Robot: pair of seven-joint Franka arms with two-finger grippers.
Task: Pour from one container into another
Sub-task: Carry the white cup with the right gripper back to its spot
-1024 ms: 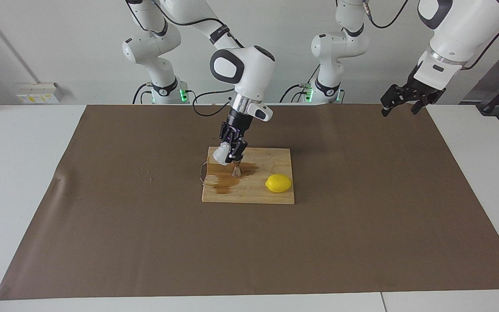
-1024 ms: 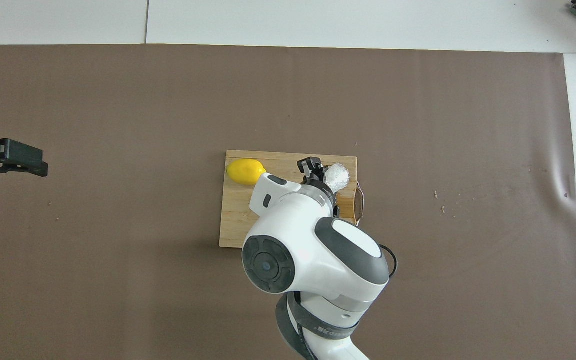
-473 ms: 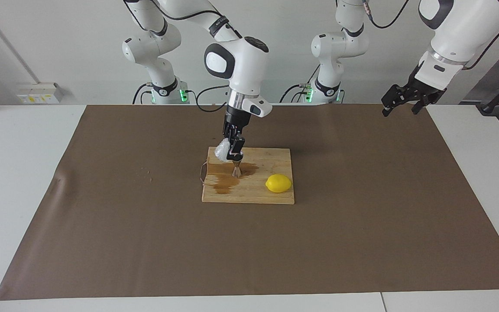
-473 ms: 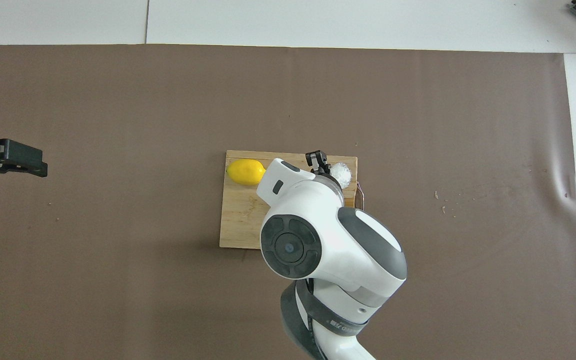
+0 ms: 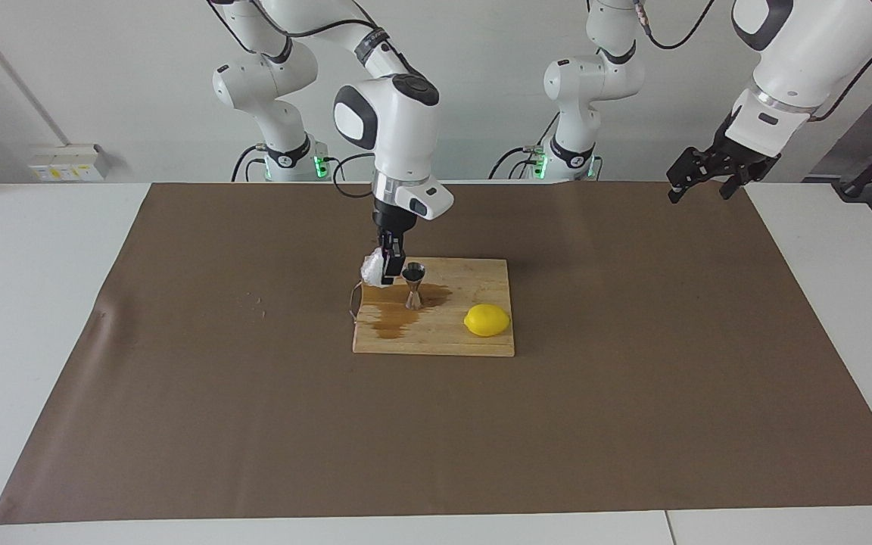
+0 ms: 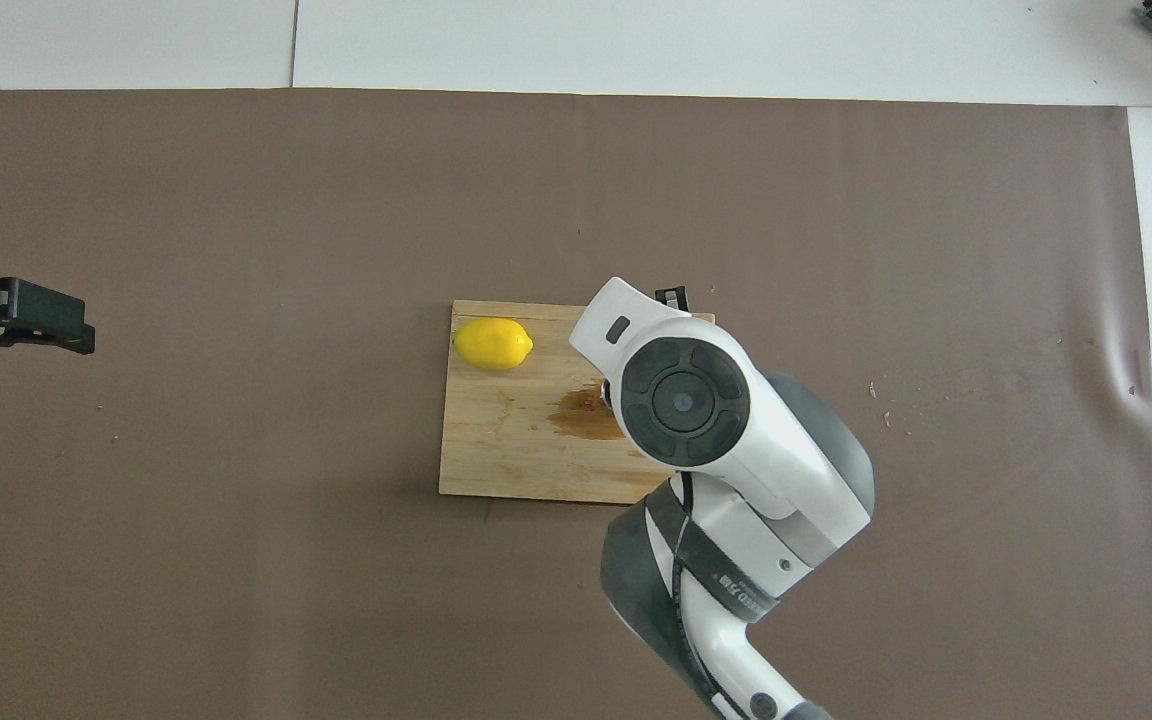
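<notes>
The right gripper [image 5: 386, 266] has its jaws clamped on the whitish cup [image 5: 372, 267], well above the cutting board [image 5: 474, 342] at its corner toward the right arm's end, just beside the upright steel jigger [image 5: 413, 285]. A brown puddle [image 5: 394, 316] surrounds the jigger; a lemon [image 5: 487, 320] lies nearby. The left gripper [image 5: 701, 180] waits raised over the surface's edge, jaws wide.

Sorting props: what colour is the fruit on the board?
The lemon is plain yellow; facing view.

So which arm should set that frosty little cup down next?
The right arm, most likely. Its end effector already grips the cup well above the cutting board beside the jigger. The left end effector waits open at the mat's edge.
</notes>
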